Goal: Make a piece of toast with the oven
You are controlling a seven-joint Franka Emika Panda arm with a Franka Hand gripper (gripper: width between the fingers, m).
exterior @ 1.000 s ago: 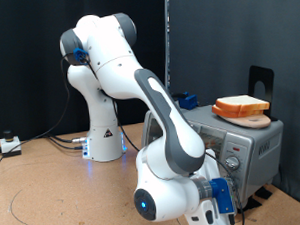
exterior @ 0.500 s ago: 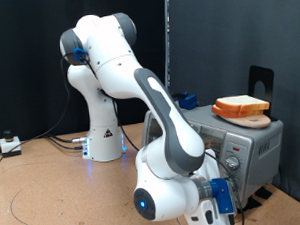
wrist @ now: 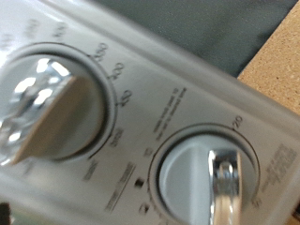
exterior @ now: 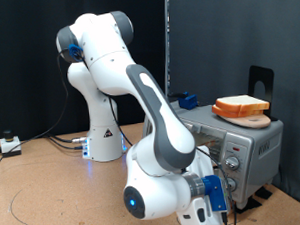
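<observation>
The silver-grey oven (exterior: 254, 146) stands at the exterior view's right with its door shut. The two pieces of toast (exterior: 241, 103) lie on a round wooden board (exterior: 243, 116) on top of the oven. My gripper (exterior: 225, 185) is low in front of the oven's knob panel, and its fingers are hidden by the hand. The wrist view is blurred and very close to that panel. It shows a large knob (wrist: 49, 111) and a second knob (wrist: 202, 178) with a shiny bar across it.
A black stand (exterior: 260, 83) rises behind the oven. A blue object (exterior: 187, 100) lies behind it. Cables (exterior: 31, 146) and a small white box (exterior: 9, 145) lie on the wooden tabletop at the exterior view's left.
The arm's lower links and hand have shifted a little toward the exterior view's left. The toast, board and oven have not moved.
</observation>
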